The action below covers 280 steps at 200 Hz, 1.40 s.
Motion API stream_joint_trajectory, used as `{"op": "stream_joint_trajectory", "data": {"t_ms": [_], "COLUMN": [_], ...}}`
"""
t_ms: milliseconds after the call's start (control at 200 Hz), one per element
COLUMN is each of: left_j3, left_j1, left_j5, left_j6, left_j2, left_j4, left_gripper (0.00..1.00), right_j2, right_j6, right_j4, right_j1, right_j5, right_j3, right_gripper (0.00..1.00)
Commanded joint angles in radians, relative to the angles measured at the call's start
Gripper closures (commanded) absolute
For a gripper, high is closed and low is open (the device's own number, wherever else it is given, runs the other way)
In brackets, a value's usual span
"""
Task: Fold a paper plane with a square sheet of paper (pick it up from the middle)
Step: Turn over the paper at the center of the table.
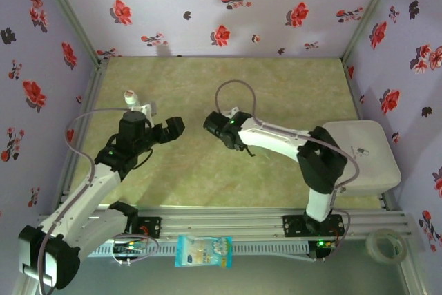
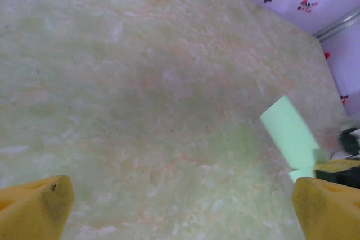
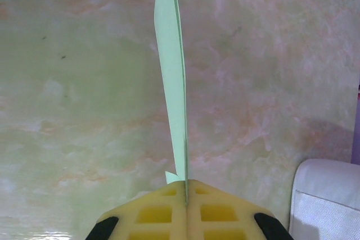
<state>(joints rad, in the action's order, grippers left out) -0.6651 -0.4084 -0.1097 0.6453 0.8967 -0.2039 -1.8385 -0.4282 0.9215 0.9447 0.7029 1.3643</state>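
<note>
Paper plane (image 3: 171,82), thin creased mint-green, sits pinched in right end effector (image 3: 185,189); left end effector (image 2: 183,206) gapes wide.

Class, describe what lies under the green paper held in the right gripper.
Beneath the folded green paper is bare marbled tabletop. The paper's near end is hidden, clamped inside the shut right gripper, and the thin strip of table directly behind the paper's edge is covered.

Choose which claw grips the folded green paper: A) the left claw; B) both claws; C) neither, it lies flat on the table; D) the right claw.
D: the right claw is shut on the paper plane, while the left claw stands wide open.
</note>
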Motion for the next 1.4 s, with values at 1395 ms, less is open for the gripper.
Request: {"op": "stream_joint_trajectory", "data": {"t_ms": [1395], "left_j3": [-0.086], "left_j1": [-0.048], "left_j5": [-0.235], "left_j6": [0.14], "left_j2": [0.336], "left_j4": [0.051], "left_gripper": [0.22], "right_j2": [0.178], "right_j6": [-0.402], "right_j4": [-0.993], "right_j1": [-0.376], "right_j5": [-1.231], "right_j3": [-0.56], "right_gripper": [0.85]}}
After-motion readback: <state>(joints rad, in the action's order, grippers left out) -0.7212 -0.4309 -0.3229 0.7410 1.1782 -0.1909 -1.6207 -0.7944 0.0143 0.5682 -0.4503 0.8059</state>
